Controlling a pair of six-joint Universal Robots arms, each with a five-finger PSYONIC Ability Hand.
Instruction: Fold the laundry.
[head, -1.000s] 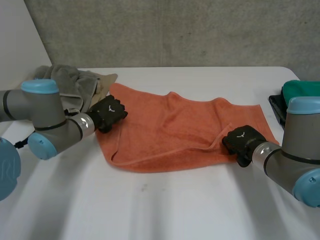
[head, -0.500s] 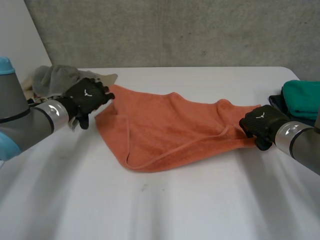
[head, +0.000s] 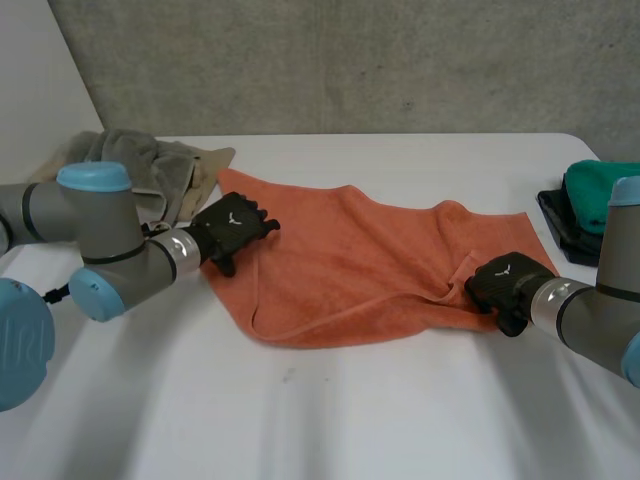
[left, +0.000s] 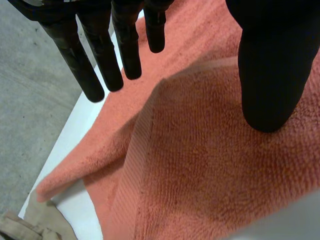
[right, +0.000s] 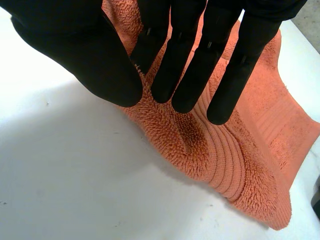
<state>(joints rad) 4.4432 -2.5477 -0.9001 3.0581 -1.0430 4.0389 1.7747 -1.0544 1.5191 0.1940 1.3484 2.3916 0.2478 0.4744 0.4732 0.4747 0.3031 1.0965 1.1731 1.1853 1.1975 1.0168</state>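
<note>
The orange towel (head: 350, 260) is thick terry cloth with a nubbly looped pile, woven flatter and ribbed near its hem. The table (head: 350, 420) is smooth, matt white. The left robot hand (head: 235, 228) and right robot hand (head: 508, 285) are smooth matt black.

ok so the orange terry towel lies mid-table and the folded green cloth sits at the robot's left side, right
Not quite: the folded green cloth sits at the robot's right side, as the head view shows. The orange terry towel does lie mid-table.
</note>
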